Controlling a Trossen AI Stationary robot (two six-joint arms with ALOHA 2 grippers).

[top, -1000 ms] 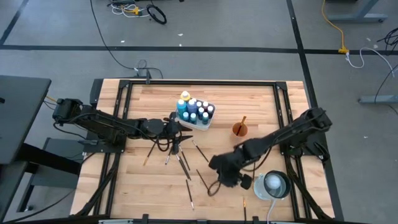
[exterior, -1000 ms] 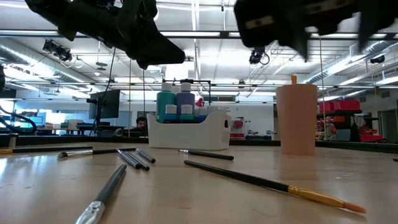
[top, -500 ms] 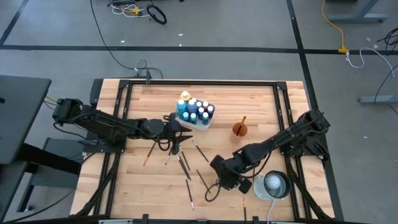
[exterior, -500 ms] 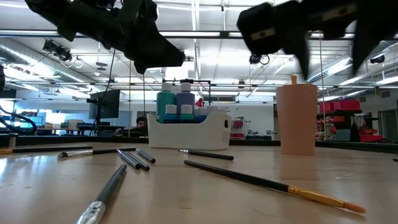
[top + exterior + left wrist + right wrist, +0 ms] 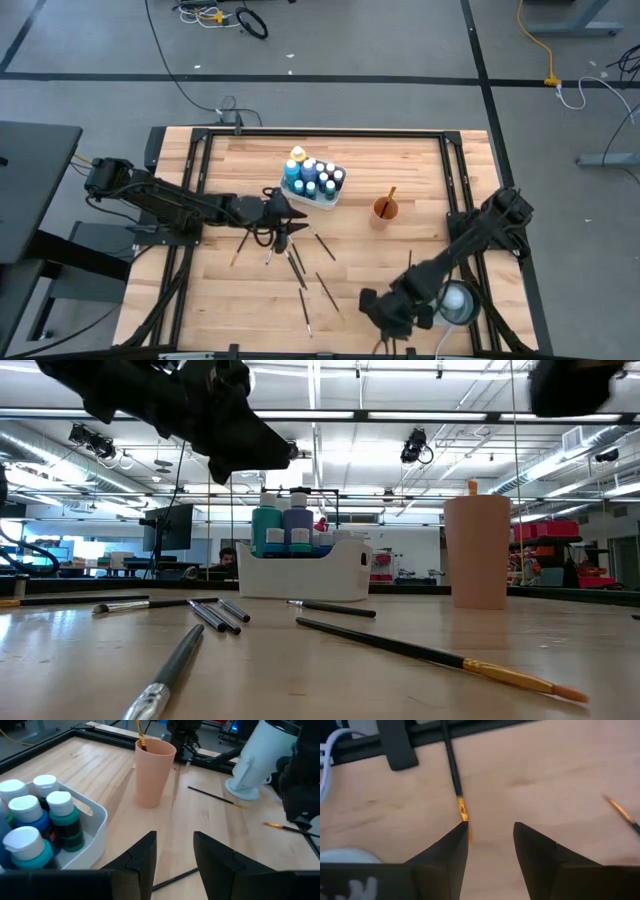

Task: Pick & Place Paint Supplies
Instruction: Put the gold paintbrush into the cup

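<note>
Blue and teal paint bottles (image 5: pixel 312 176) with white caps stand in a white tray (image 5: pixel 331 199) at the table's middle, also seen in the low view (image 5: pixel 283 525) and left wrist view (image 5: pixel 30 820). Several dark-handled brushes (image 5: pixel 296 263) lie flat on the wood in front of it. My left gripper (image 5: pixel 289 212) (image 5: pixel 174 836) is open and hovers beside the tray's near side, over the brushes. My right gripper (image 5: pixel 386 311) (image 5: pixel 490 827) is open near the table's near edge. A dark brush (image 5: pixel 454 775) lies below it, its orange tip just ahead of one fingertip.
An orange-brown cup (image 5: pixel 385 208) (image 5: pixel 152 772) with one brush in it stands right of the tray. A white round object (image 5: pixel 449 300) sits at the near right corner. A black frame rail (image 5: pixel 395 740) borders the table. Another brush (image 5: pixel 620 812) lies close by.
My right gripper has moved from the middle of the table toward its near edge and a little to the right, staying open. In the low view it has left the middle of the picture. My left arm has kept almost still.
</note>
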